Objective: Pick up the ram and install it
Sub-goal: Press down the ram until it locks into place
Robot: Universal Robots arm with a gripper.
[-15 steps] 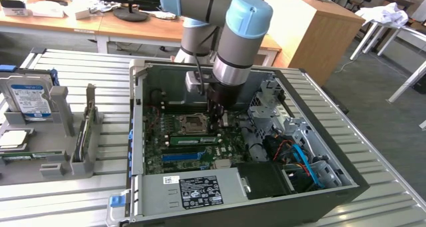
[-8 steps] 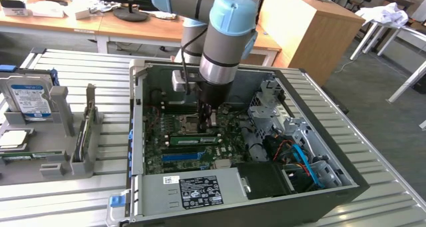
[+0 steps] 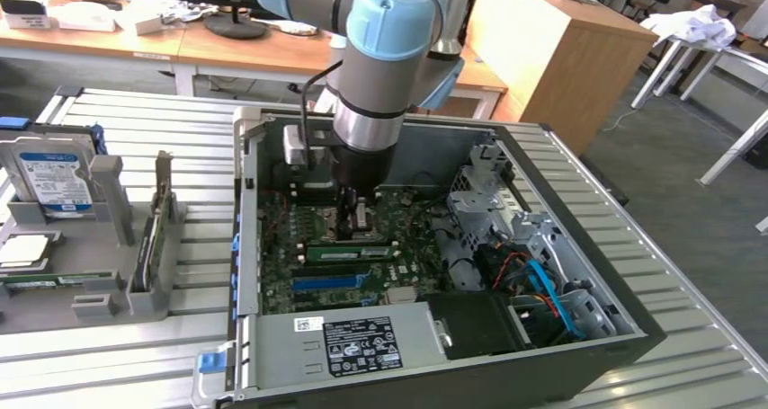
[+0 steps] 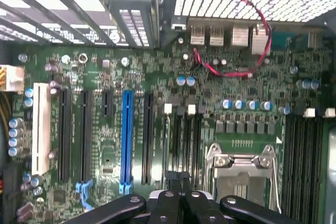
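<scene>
A slatted metal table (image 3: 708,373) carries an open desktop computer case (image 3: 504,373), which lies on its side near the table's edge on the exterior view's right. The Universal Robots arm (image 3: 384,40) reaches straight down into the case and hides part of the board beneath it. A grey power supply (image 3: 348,342) with a printed label fills the near end of the case. Beyond it lies the green motherboard (image 3: 282,288) (image 4: 105,66). Drive cages and blue and orange cables crowd the case's side on the exterior view's right, too tangled to sort out.

Towards the table's edge on the exterior view's left stands a grey parts fixture (image 3: 49,310), cut off by the frame. An upright hard drive (image 3: 54,180) with a blue-white label sits in it.

The ram (image 3: 348,252), a green stick with a white label, stands on the motherboard between the gripper (image 3: 352,220) (image 4: 178,178) and the long blue slot (image 3: 330,283) (image 4: 126,135). It is just beside the gripper. Whether it is fully seated in its socket I cannot tell, and in the wrist view it is hard to pick out among the dark slots.

The gripper's black fingers are pressed together at the tips, low over the board, beside the metal CPU socket frame (image 4: 241,171). A thin red wire (image 4: 252,40) loops over the rear connectors.
</scene>
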